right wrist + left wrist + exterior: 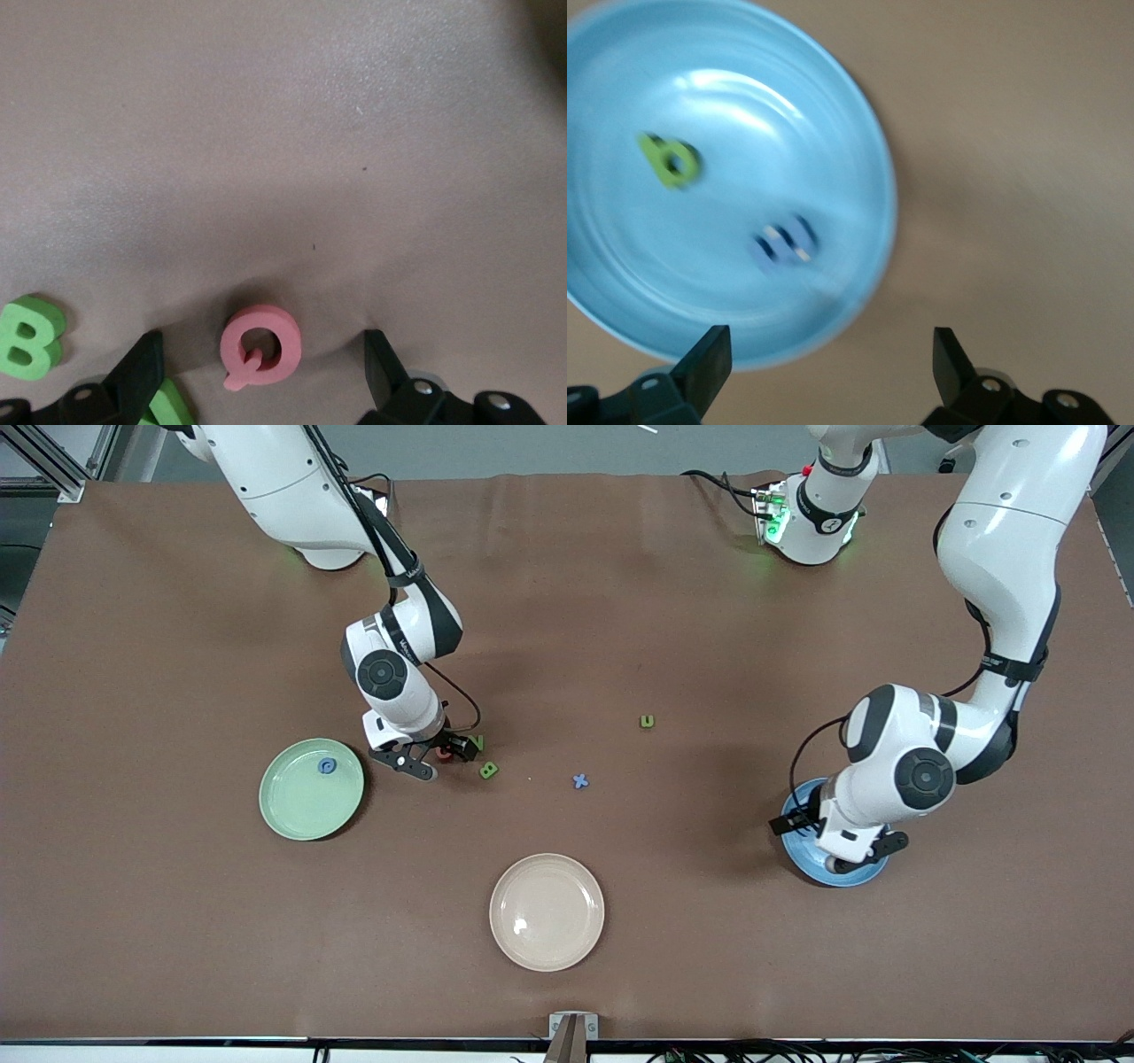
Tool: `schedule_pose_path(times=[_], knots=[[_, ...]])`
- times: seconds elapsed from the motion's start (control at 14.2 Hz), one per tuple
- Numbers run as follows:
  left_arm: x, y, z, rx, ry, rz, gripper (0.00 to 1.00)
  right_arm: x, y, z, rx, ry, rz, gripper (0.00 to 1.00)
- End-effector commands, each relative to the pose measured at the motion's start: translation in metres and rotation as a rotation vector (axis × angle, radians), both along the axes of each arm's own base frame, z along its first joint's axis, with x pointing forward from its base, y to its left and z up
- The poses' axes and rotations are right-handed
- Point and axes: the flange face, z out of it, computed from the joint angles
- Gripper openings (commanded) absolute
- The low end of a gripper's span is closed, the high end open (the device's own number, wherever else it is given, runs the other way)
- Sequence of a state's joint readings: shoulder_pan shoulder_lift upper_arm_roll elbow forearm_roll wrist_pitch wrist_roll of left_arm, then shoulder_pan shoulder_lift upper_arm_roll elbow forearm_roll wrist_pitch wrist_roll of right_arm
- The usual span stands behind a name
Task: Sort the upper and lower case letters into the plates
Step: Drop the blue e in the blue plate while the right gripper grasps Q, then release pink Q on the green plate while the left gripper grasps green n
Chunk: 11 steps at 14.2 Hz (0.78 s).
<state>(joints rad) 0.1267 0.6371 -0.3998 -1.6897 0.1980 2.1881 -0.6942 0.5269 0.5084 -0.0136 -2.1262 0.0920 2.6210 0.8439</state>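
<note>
The high front camera looks down across the brown table (pixel 567 602) toward both arms' bases at the top of its view, taking in the whole tabletop from well off.

The left wrist camera points straight down, close over the round glossy blue plate (pixel 868 133), its own gripper's (pixel 831 363) two dark fingertips spread wide at the picture's edge. The front view shares that blue plate (pixel 802 864), mostly hidden under the arm.

The right wrist camera sits low and close to the chunky red toy letter Q (pixel 261 345) and green toy letter B (pixel 27 341); the front view shares that B (pixel 488 770).
</note>
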Motion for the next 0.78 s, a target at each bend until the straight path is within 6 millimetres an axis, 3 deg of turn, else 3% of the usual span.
schedule_pose_path(times=[0.0,0.21,0.35,0.42,0.56,0.71], knots=[[-0.028,-0.028,0.02,0.015,-0.005,-0.05,1.0,-0.009,-0.002,-0.001,-0.005,0.005,-0.014,0.77],[-0.059,-0.063,0.019,-0.011,-0.032,-0.107,1.0,-0.007,-0.006,-0.001,-0.008,0.009,-0.013,0.31],[-0.078,-0.087,0.011,-0.032,-0.023,-0.15,0.99,-0.005,-0.009,0.0,-0.009,0.01,-0.02,0.07],[-0.087,-0.097,0.006,-0.041,-0.023,-0.17,0.99,-0.004,-0.012,0.0,-0.009,0.011,-0.026,0.02],[-0.105,-0.125,-0.004,-0.059,-0.04,-0.217,0.97,0.005,-0.022,0.009,-0.01,0.017,-0.028,0.01],[-0.122,-0.158,-0.012,-0.065,-0.028,-0.242,0.92,0.022,-0.051,0.03,-0.002,0.012,0.024,0.0]])
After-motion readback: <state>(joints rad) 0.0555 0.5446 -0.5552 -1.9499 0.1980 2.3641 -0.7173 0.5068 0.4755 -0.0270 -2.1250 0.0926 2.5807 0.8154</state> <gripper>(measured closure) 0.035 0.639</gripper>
